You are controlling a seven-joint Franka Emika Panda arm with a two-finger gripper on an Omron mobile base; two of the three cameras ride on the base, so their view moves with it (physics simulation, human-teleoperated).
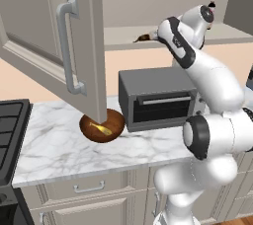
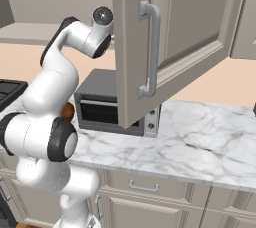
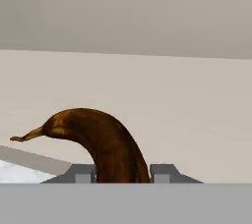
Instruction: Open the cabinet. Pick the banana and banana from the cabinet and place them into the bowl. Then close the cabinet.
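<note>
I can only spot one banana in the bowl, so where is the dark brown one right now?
The brown banana sits between the gripper fingers in the hand view, inside the open cabinet on its shelf, above the grey oven.

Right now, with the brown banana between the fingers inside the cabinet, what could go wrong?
1. The gripper grips the dark brown banana near one end, so it may pivot or slip.
2. The open left cabinet door hangs over the bowl, which already holds the yellow banana; lowering the brown one could clip the door.
</note>
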